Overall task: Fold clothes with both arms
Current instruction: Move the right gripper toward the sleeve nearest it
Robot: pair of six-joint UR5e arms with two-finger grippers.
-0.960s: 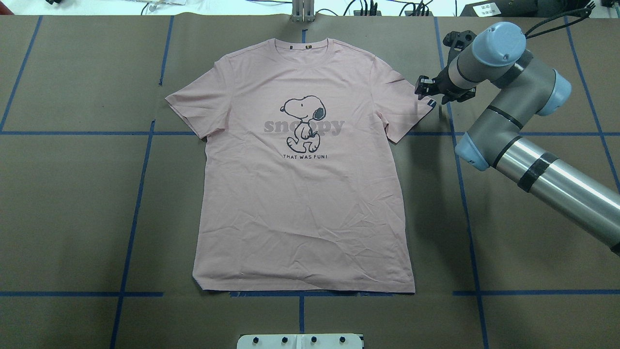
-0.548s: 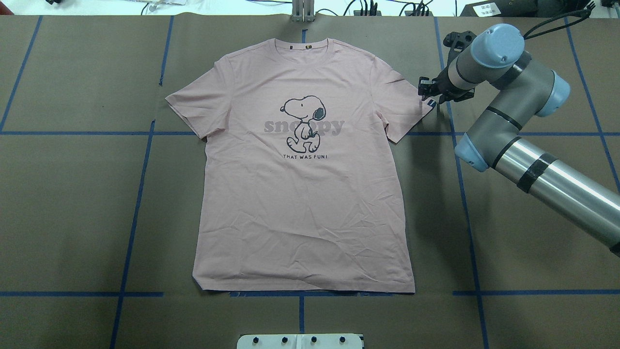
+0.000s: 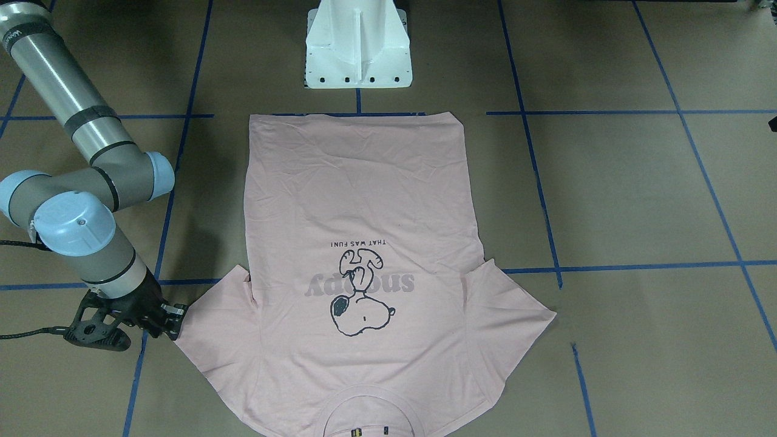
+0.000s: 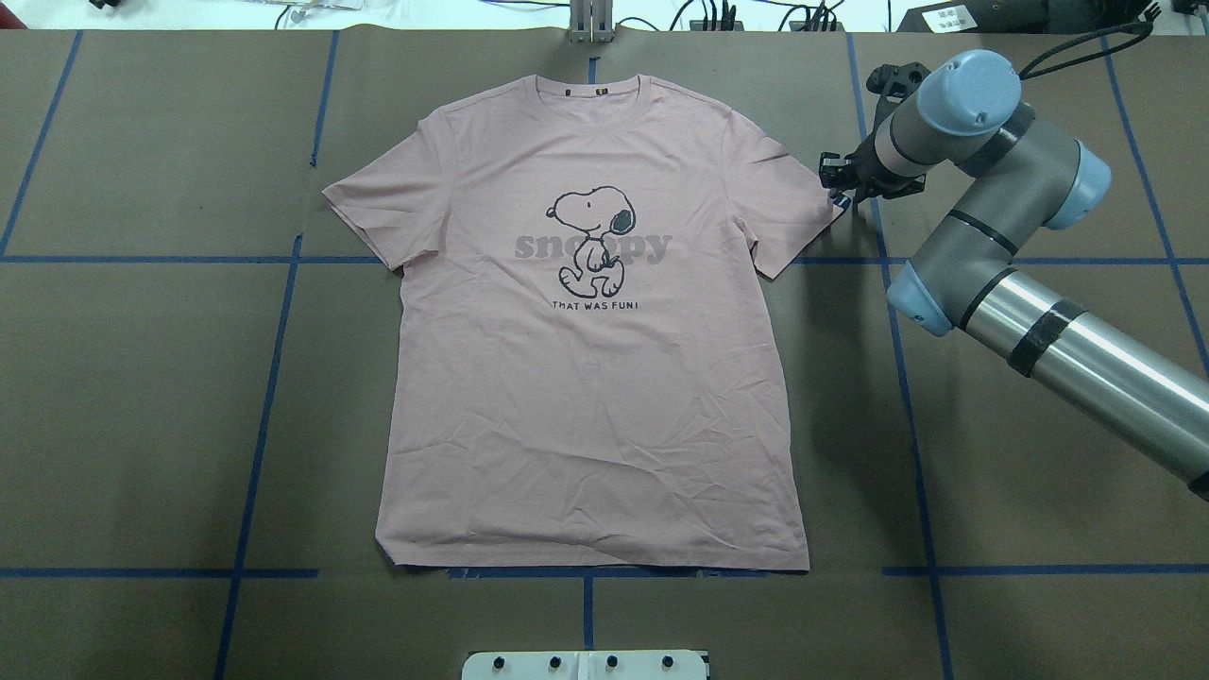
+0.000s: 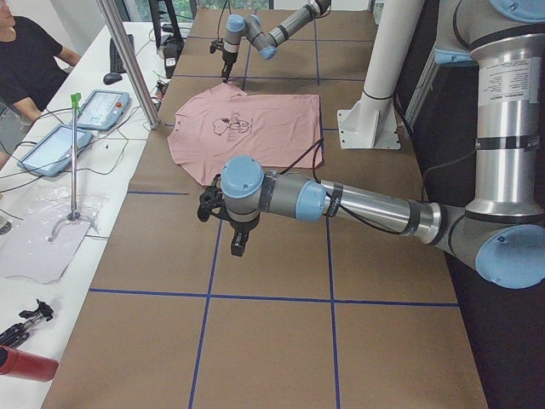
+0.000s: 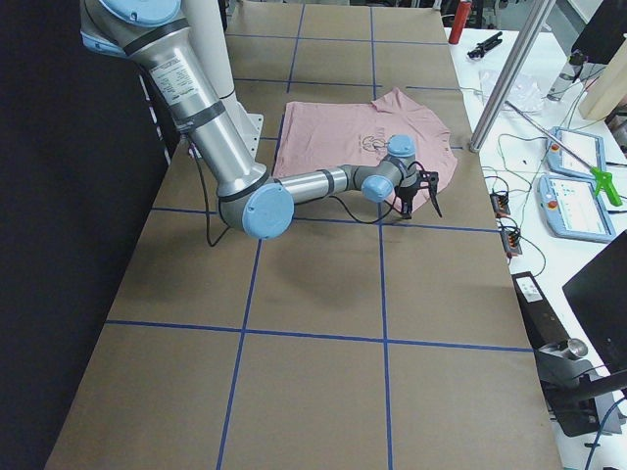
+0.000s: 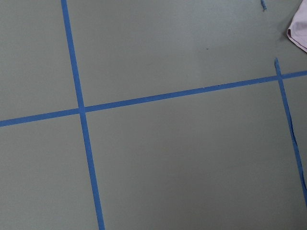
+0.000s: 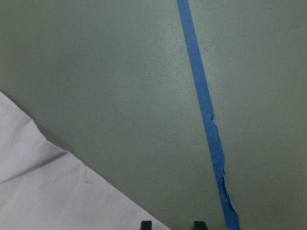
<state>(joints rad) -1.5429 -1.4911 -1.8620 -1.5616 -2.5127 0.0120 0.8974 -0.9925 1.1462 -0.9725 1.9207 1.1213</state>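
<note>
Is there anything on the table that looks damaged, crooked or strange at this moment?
Nothing serious. The T-shirt lies flat, print up, with only light creases in its lower half. The blue tape line beside the right gripper has a ragged, torn edge.

Overhead looks down from behind; front view looks steeply down from opposite; end views look along the table (image 4: 142,425); wrist camera sits close over the right gripper (image 8: 172,225), sharing the sleeve (image 8: 48,191) beside it with overhead.

Right gripper (image 4: 837,189) beside T-shirt (image 4: 586,378) sleeve
</note>
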